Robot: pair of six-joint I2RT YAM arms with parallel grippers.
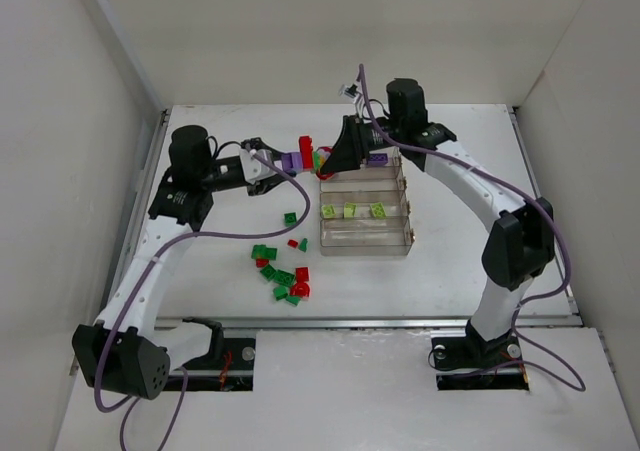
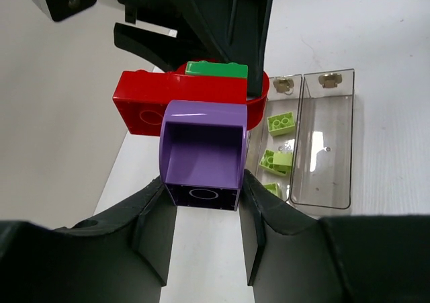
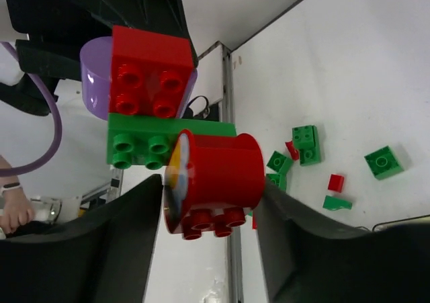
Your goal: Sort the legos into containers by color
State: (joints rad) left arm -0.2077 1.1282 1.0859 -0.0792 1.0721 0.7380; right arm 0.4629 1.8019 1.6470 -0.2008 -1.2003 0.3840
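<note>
Where the walls close in on three sides, free room is left on the white table (image 1: pixel 465 271) to the right of the tray (image 1: pixel 365 248) and along the near edge. Loose green and red bricks (image 1: pixel 280 271) are scattered at the tray's left. Both arms are bent inward and meet just off the tray's far left corner. The left claw (image 2: pixel 205 185) is clamped on a curved purple brick (image 2: pixel 201 152). The right claw (image 3: pixel 211 189) is closing on a round red piece (image 3: pixel 222 172). A red brick (image 2: pixel 151 105) and a green brick (image 2: pixel 216 69) are stacked between them. Three lime bricks (image 1: pixel 351 211) are seen in one compartment, and a small purple brick (image 1: pixel 377 158) seemingly lies in the farthest one.
</note>
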